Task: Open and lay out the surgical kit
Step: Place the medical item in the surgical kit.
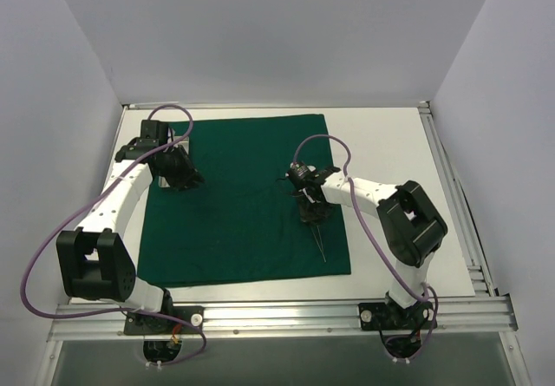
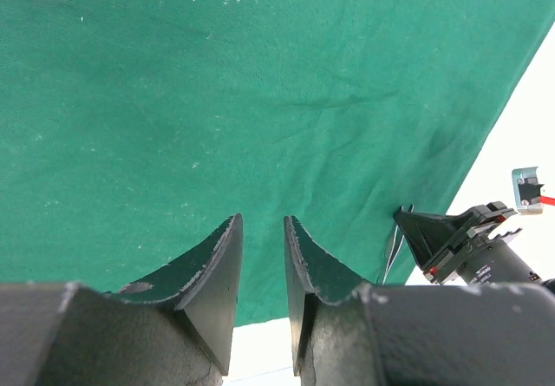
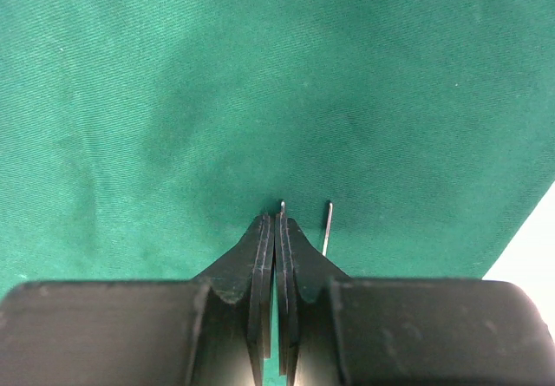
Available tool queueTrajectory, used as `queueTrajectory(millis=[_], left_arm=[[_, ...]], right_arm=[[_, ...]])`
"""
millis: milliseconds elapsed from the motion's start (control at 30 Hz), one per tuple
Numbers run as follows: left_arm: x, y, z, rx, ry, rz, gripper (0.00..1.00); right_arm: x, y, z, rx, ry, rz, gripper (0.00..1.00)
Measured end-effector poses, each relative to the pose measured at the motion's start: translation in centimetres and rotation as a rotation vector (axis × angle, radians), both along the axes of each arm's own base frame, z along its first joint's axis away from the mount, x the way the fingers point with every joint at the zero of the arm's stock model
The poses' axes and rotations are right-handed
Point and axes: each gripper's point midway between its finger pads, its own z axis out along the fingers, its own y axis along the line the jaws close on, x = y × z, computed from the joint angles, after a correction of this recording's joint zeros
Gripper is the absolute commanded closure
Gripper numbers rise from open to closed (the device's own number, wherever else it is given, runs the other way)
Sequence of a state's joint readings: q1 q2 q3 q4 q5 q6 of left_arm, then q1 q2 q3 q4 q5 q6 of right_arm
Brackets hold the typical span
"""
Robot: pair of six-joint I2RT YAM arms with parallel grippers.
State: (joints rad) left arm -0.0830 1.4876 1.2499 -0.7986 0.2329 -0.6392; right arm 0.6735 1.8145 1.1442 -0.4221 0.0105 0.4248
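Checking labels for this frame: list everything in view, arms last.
cloth wrap: 1, dark green, spread flat mid-table
metal tray: 1, shiny, at the cloth's far left corner, mostly hidden by the left arm
steel instrument: 1 seen, silver, slim, near the cloth's right edge, type unclear
table: 1, white, under the cloth
cables: 2, purple, one per arm
left gripper: 1, black, open and empty, over the cloth's left part
right gripper: 1, black, shut on the steel instrument
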Motion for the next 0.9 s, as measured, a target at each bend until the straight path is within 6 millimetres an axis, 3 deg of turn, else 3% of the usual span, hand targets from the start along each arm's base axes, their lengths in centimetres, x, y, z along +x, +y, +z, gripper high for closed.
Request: queueTrajectory(millis=[900], left_arm=[[0.1,-0.1,-0.1,-0.004,0.002,-0.006,0.66]], right_arm=[[0.5,-1.1,0.6,-0.038,-0.011,-0.016,0.98]])
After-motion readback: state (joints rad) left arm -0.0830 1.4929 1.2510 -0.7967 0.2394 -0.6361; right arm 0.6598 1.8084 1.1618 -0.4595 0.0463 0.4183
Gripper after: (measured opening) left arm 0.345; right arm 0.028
